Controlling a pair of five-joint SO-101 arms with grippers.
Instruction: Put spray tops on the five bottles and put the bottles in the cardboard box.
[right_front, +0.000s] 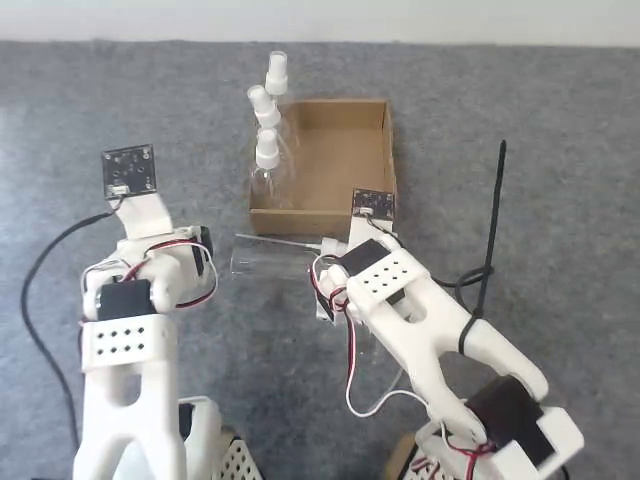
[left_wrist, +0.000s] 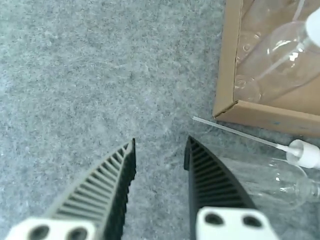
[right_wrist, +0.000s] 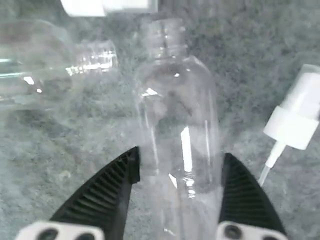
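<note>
The cardboard box (right_front: 345, 130) stands at the table's far middle, with three capped clear bottles (right_front: 267, 150) upright along its left wall. In front of it lies an uncapped bottle (right_front: 265, 258), beside a loose white spray top (right_front: 330, 245) with a long tube. My right gripper (right_wrist: 180, 165) is open, a finger on either side of a second uncapped bottle (right_wrist: 177, 115) lying on the carpet. Next to it lie a spray top (right_wrist: 297, 122) and the other bare bottle (right_wrist: 50, 65). My left gripper (left_wrist: 160, 150) hangs open over bare carpet, left of the box corner (left_wrist: 232, 102).
Grey carpet (right_front: 520, 120) covers the table. A black cable (right_front: 492, 230) rises to the right of the right arm. The box's right half holds nothing.
</note>
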